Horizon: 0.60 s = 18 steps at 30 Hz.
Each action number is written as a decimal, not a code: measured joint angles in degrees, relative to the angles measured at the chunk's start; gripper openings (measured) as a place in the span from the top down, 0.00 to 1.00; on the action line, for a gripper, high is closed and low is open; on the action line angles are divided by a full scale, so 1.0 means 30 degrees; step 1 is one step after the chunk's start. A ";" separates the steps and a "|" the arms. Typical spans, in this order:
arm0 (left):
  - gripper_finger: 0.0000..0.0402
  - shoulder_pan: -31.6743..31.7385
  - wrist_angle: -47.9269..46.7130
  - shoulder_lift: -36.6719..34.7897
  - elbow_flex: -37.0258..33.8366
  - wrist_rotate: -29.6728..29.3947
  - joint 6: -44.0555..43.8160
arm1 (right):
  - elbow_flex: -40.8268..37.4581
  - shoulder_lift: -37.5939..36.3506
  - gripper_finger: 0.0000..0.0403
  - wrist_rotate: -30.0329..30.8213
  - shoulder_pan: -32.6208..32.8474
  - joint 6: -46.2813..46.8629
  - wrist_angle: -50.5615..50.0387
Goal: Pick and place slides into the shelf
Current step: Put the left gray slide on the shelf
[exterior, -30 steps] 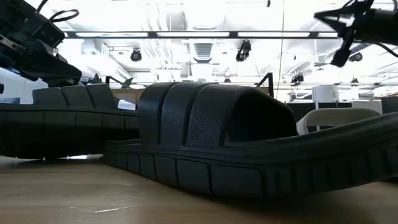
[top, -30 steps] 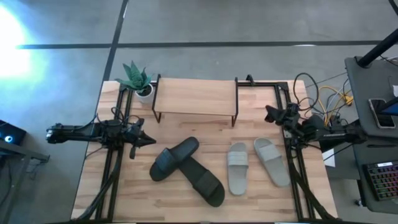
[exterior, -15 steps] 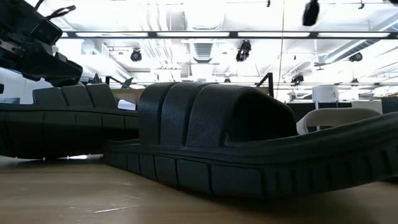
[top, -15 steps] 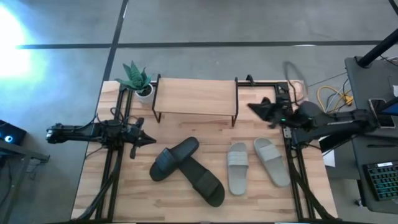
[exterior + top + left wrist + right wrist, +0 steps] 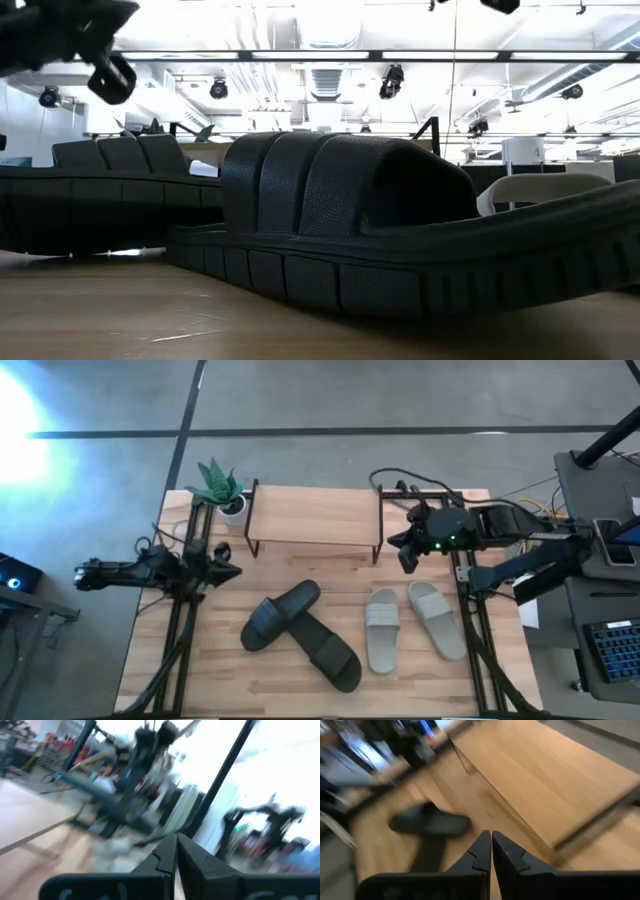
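Observation:
In the high view, two black slides [image 5: 280,615] [image 5: 327,650] lie on the table's near middle and touch, one's end at the other's middle. Two pale grey slides [image 5: 382,630] [image 5: 437,618] lie soles down to their right. The shelf [image 5: 315,518] stands on its black legs at the far middle. My right gripper [image 5: 404,560] hovers shut off the shelf's right end, above the grey pair. Its wrist view shows the shelf top [image 5: 540,775] and a black slide [image 5: 430,822]. My left gripper [image 5: 232,572] [image 5: 175,839] is shut, left of the black slides. The low view is filled by a black slide [image 5: 330,240].
A small potted plant [image 5: 220,488] stands at the shelf's left end. Black frame rails [image 5: 180,620] [image 5: 480,630] run along the table's left and right sides. Cables [image 5: 520,510] and a desk with a keyboard [image 5: 610,650] sit beyond the right edge.
My right gripper has swung from the table's right edge toward the left, over the table, and now hangs off the shelf's right end, pointing down at the table. My left gripper has risen and drawn slightly toward the far edge. The slides have not moved.

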 joint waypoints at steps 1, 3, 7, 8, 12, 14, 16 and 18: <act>1.00 0.0001 0.0756 0.0001 0.0000 -0.0010 -0.0311 | 0.0698 0.0427 0.98 0.0310 0.0120 -0.0046 -0.1454; 1.00 0.0007 0.2067 -0.0003 0.0009 -0.0015 -0.0394 | 0.1979 0.1303 0.98 0.1006 0.0436 -0.0050 -0.4327; 1.00 0.0007 0.3039 -0.0003 0.0022 -0.0020 -0.0432 | 0.3026 0.2656 0.98 0.1248 0.1178 0.0028 -0.7245; 1.00 0.0007 0.3042 -0.0003 0.0022 -0.0020 -0.0434 | 0.3068 0.2947 0.98 0.1241 0.1437 0.0119 -0.7468; 1.00 0.0007 0.3035 0.0114 0.0022 -0.0022 -0.0439 | 0.3064 0.3926 0.98 0.1233 0.2858 0.1007 -0.7700; 1.00 0.0007 0.2941 0.0196 0.0015 -0.0022 -0.0468 | 0.3061 0.4401 0.98 0.1230 0.3762 0.1943 -0.7746; 1.00 0.0007 0.3011 0.0295 0.0015 -0.0022 -0.0491 | 0.3233 0.5000 0.98 0.1226 0.4761 0.3049 -0.7776; 1.00 0.0007 0.2968 0.0423 0.0015 0.0232 -0.0556 | 0.3683 0.5716 0.97 0.1273 0.5839 0.3976 -0.7738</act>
